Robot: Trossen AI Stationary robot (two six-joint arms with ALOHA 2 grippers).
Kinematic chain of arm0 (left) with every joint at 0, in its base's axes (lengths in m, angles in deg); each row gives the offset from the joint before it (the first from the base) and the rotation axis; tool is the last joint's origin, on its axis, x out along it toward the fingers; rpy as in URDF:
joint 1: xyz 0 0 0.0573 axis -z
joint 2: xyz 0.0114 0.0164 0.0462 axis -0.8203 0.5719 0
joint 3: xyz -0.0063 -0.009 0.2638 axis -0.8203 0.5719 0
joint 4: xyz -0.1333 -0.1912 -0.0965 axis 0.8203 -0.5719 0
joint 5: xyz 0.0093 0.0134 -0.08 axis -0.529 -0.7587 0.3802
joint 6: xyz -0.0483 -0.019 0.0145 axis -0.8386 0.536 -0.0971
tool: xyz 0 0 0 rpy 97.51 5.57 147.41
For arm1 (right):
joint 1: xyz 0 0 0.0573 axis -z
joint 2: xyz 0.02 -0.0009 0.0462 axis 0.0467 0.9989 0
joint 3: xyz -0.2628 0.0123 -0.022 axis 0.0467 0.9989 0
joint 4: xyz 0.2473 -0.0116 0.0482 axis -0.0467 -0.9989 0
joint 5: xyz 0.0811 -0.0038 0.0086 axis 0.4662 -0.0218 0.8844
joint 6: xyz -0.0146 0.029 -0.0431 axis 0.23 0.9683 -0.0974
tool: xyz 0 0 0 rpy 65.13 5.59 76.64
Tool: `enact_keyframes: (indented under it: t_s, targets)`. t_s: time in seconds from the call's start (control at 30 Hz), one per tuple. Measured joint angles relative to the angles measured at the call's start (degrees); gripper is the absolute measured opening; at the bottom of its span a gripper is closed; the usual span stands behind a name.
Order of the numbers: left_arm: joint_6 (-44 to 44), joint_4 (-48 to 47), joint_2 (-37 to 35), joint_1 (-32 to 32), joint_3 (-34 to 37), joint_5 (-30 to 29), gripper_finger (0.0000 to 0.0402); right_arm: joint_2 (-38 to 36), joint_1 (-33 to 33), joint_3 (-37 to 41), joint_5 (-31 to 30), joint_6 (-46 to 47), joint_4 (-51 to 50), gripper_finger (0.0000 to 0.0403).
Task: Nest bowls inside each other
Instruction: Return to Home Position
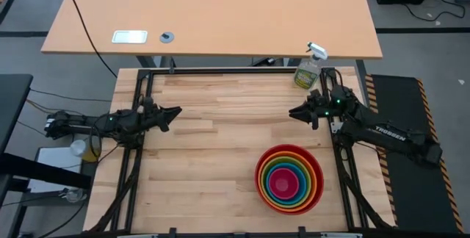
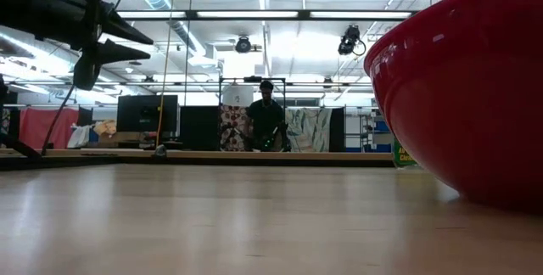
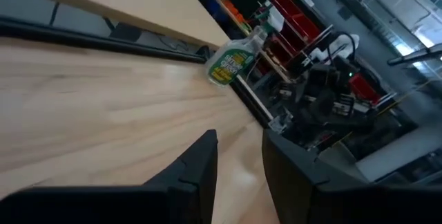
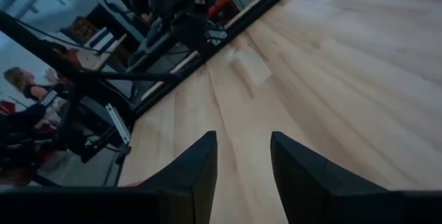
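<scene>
The bowls (image 1: 289,179) stand nested in one stack at the table's near right: red outermost, then orange, lime green and blue, with magenta-pink in the middle. The low view shows the red bowl (image 2: 475,97) resting by its base on the wood. My left gripper (image 1: 176,112) hovers open at the table's left side, pointing toward the right; in its wrist view the left gripper (image 3: 238,141) has nothing between its fingers. My right gripper (image 1: 291,112) hovers open at the right side, far of the bowls, pointing left; the right gripper (image 4: 242,141) is likewise empty.
A clear spray bottle (image 1: 309,69) stands at the far right corner, just behind my right arm, also seen as the spray bottle (image 3: 231,61). Bare wooden table (image 1: 213,150) lies between the grippers and left of the bowls. A person (image 2: 266,114) stands far behind the table.
</scene>
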Motion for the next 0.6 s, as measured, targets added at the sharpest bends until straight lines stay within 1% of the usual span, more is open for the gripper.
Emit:
enact_keyframes:
  t_s: [0.3,0.4,0.47,0.6]
  targets:
    - [-2.2,-0.5,0.1,0.0,0.0,-0.2,0.0116,-4.9,1.3,7.5,0.6,4.5,5.9,0.0138]
    - [-1.6,-0.6,0.1,0.0,0.0,-0.3,0.0116,-6.5,1.7,11.0,0.0,7.9,11.2,0.0131]
    - [-0.8,-0.6,0.1,0.0,0.0,-0.3,0.0116,-7.4,1.7,13.3,-1.3,11.4,16.5,0.0126]
    - [-0.3,-0.6,0.5,0.0,0.0,-0.3,0.0113,-8.1,1.7,13.2,-5.3,12.2,16.9,0.012]
